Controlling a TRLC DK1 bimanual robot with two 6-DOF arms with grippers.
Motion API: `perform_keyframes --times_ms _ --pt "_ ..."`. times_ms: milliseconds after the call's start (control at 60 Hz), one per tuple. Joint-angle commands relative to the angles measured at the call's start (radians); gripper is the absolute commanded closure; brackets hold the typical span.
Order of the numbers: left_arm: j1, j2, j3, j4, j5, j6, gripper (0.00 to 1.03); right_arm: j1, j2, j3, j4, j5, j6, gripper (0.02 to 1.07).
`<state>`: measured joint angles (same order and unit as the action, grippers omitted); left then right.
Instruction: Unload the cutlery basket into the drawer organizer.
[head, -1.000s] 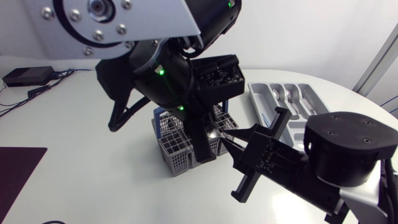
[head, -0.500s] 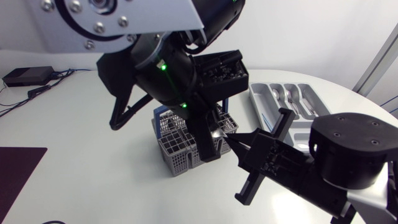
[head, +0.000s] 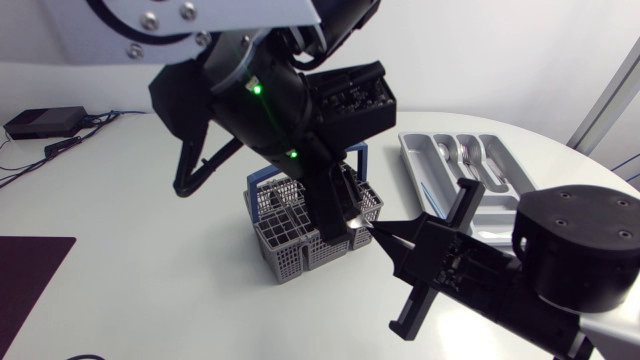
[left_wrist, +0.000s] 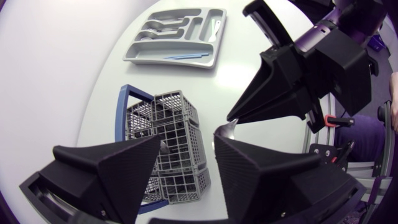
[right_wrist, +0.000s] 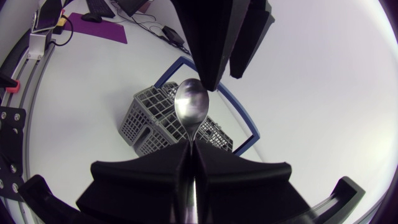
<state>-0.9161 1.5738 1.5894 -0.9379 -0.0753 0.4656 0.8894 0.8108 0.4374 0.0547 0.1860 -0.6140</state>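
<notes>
A grey mesh cutlery basket (head: 290, 245) with a blue handle (head: 355, 150) stands mid-table. It also shows under my left gripper (left_wrist: 174, 143) and ahead of my right gripper (right_wrist: 149, 127). Above the basket's right edge a metal spoon (head: 358, 214) hangs in the air, with my right gripper (head: 378, 230) shut on its handle. Its bowl (right_wrist: 191, 102) points away from that gripper (right_wrist: 189, 149). My left gripper (head: 338, 235) hangs over the basket, fingers close together and holding nothing; the spoon bowl (left_wrist: 225, 129) lies beside one fingertip. The grey drawer organizer (head: 412, 158) sits at the far right.
The organizer (left_wrist: 138, 55) holds several pieces of cutlery (head: 465, 155). A black box (head: 45, 122) with cables lies at the far left. A dark mat (head: 30, 270) covers the near left corner. My left arm's bulk hangs above the table's middle.
My right gripper has closed on the spoon's handle and barely moved. My left arm has shifted slightly up and to the left.
</notes>
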Motion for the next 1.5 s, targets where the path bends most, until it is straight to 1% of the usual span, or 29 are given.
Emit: perform_keyframes --times_ms 0,83,200,300,483,600,683,783,817,883,950,1067,1150,1267,1483 --pt "0.025 0.020 0.038 -0.006 -0.004 -0.030 0.07 0.003 -0.048 -0.023 -0.035 -0.008 -0.016 1.01" --pt "0.049 0.020 0.053 -0.002 -0.004 -0.039 0.07 -0.014 -0.084 -0.026 -0.084 -0.042 -0.020 1.01" --pt "0.089 0.018 0.063 0.016 -0.004 -0.047 0.07 -0.081 -0.128 -0.037 -0.139 -0.100 -0.047 1.01" --pt "0.111 0.017 0.052 0.022 -0.004 -0.050 0.07 -0.179 -0.160 -0.045 -0.179 -0.189 -0.066 1.01" --pt "0.125 0.012 0.027 0.042 -0.007 -0.050 0.07 -0.363 -0.206 -0.055 -0.248 -0.346 -0.132 1.01" --pt "0.125 0.017 -0.020 0.086 -0.031 -0.047 0.07 -0.550 -0.206 -0.055 -0.285 -0.497 -0.227 1.01" --pt "0.102 0.023 -0.062 0.122 -0.090 -0.038 0.07 -0.698 -0.174 -0.054 -0.311 -0.620 -0.331 1.01" --pt "0.075 0.038 -0.108 0.168 -0.153 -0.033 0.07 -0.876 -0.088 -0.029 -0.362 -0.766 -0.475 1.01" --pt "0.069 0.048 -0.117 0.174 -0.170 -0.033 0.07 -0.929 -0.052 -0.022 -0.371 -0.803 -0.527 1.01" --pt "0.066 0.063 -0.131 0.183 -0.172 -0.035 0.07 -1.012 0.016 -0.003 -0.377 -0.856 -0.606 1.01" --pt "0.060 0.077 -0.137 0.186 -0.187 -0.038 0.07 -1.089 0.099 0.034 -0.414 -0.905 -0.695 1.02" --pt "0.059 0.089 -0.135 0.189 -0.198 -0.038 0.07 -1.176 0.238 0.096 -0.438 -0.939 -0.813 1.02" --pt "0.056 0.094 -0.132 0.191 -0.213 -0.038 0.07 -1.228 0.337 0.150 -0.447 -0.941 -0.891 1.02" --pt "0.056 0.097 -0.131 0.191 -0.224 -0.039 0.07 -1.294 0.462 0.244 -0.504 -0.941 -1.007 1.02" --pt "0.054 0.107 -0.129 0.192 -0.224 -0.042 0.07 -1.379 0.683 0.397 -0.538 -0.881 -1.170 1.02"
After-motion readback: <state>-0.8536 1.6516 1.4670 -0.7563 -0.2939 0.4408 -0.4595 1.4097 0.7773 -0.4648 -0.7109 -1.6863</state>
